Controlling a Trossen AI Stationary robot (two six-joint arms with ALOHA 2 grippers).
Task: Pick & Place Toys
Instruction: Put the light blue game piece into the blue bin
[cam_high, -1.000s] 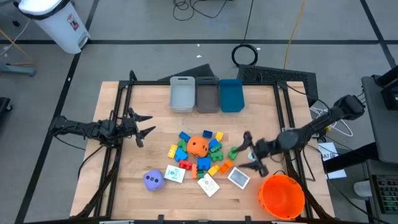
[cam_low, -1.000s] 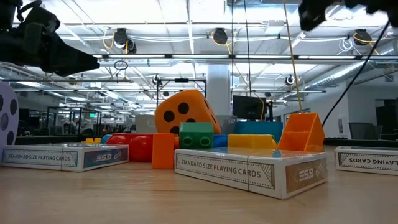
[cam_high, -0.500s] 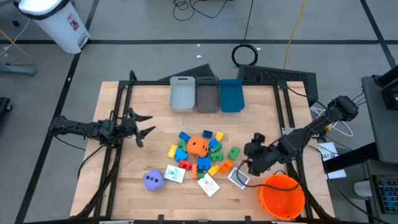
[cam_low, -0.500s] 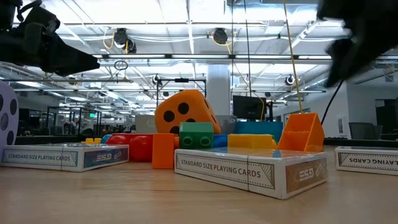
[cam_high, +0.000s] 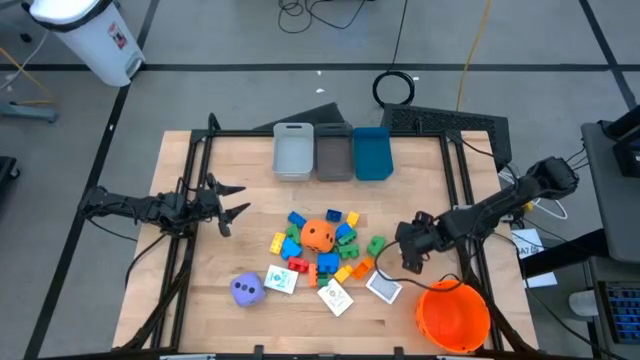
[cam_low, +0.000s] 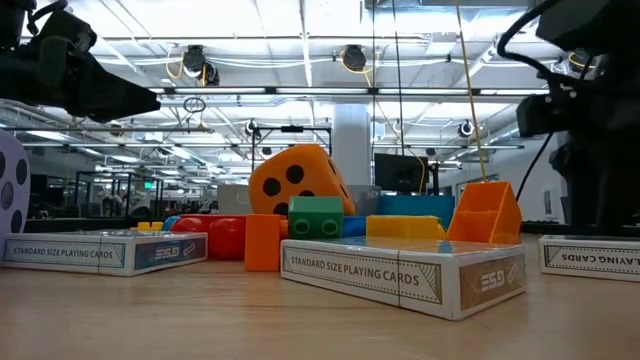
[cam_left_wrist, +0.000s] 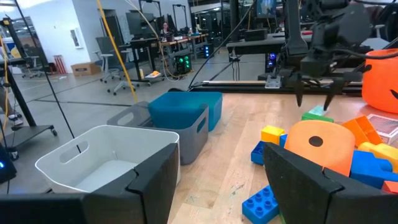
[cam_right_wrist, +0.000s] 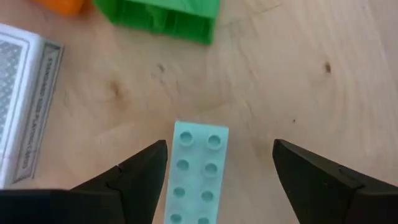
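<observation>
The toys lie in a heap mid-table: an orange die (cam_high: 318, 235), blue, green, yellow and orange blocks, card packs (cam_high: 384, 287) and a purple die (cam_high: 247, 289) nearer the front. My right gripper (cam_right_wrist: 219, 146) points down, open, just right of the heap (cam_high: 405, 258). A pale mint studded brick (cam_right_wrist: 196, 174) lies flat on the wood between its two fingers, untouched. A green block (cam_right_wrist: 165, 18) lies just beyond it. My left gripper (cam_high: 232, 200) stands open and level at the table's left, holding nothing.
Three bins, light grey (cam_high: 293, 150), dark grey (cam_high: 334, 152) and blue (cam_high: 372, 152), stand in a row at the far edge. A big orange bucket (cam_high: 453, 315) sits at the front right, close to my right arm. Bare wood lies between the heap and the bins.
My right gripper has tipped from nearly level to pointing steeply down, rolled about its own line, and sunk toward the table beside the heap's right side. My left arm and the toys have kept still.
</observation>
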